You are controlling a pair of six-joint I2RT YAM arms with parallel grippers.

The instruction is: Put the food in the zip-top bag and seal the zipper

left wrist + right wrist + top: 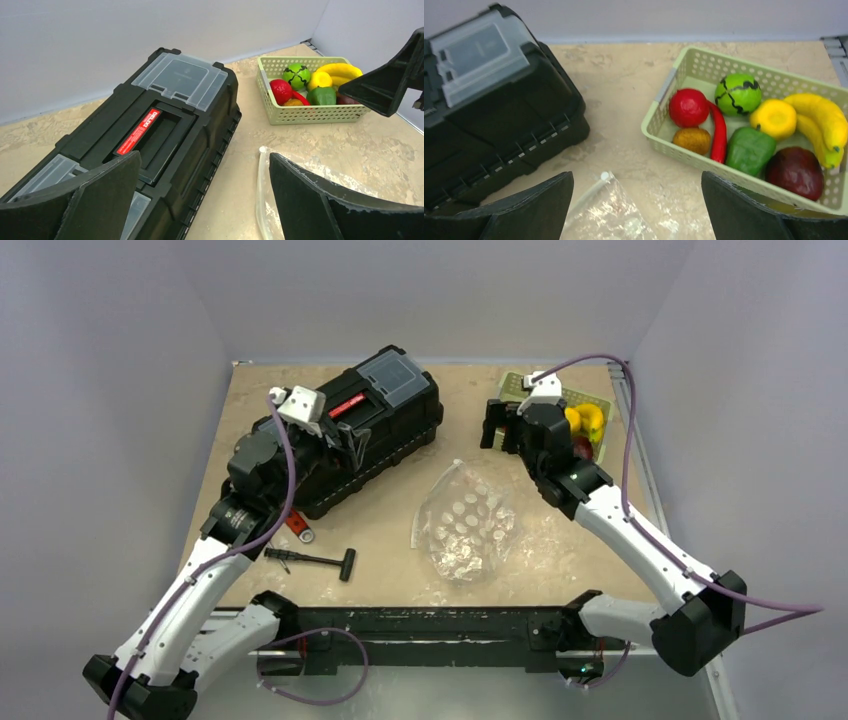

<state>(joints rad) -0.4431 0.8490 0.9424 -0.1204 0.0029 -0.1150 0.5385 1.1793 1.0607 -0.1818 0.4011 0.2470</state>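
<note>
Beige tabletop, grey walls. Food point(688, 107) all sits in green basket point(659, 97), well right of toolbox point(350, 435). Dotted bag point(466, 525) lies flat just right of toolbox and looks empty, zipper point(428, 502) on the toolbox side. Left gripper point(205, 170) over toolbox, right gripper point(636, 190) off its far right corner; both spread apart, holding nothing. Judged: first pick pending; right must reach the basket, and the bag mouth needs opening. Toolbox's red label has white lettering, illegible.
</note>
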